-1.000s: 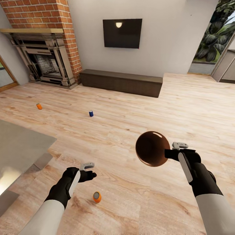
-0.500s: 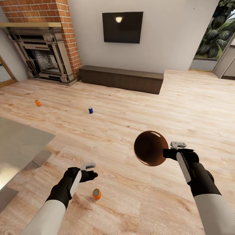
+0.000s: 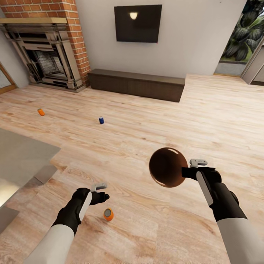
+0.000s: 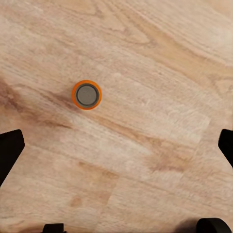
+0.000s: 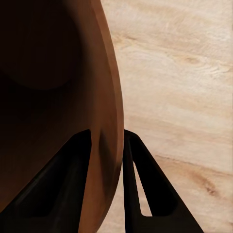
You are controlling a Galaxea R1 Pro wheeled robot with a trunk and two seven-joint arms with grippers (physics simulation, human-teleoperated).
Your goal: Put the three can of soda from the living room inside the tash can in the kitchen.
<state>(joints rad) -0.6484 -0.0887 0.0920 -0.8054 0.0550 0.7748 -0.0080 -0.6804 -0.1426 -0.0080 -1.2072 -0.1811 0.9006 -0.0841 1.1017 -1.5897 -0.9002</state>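
Room fixtures and furniture beyond the work area, seen from the head view.

A red brick fireplace [image 3: 51, 47] with a dark carved surround and a pale mantel stands at the far left. A black wall screen [image 3: 138, 23] hangs on the white wall, with a long dark brown low cabinet [image 3: 136, 84] on the floor beneath it, just beside the fireplace. Light wood plank floor [image 3: 154, 121] spans the room. A grey low table [image 3: 18, 161] occupies the near left edge. Green garden foliage [image 3: 244, 36] shows through the opening at far right.
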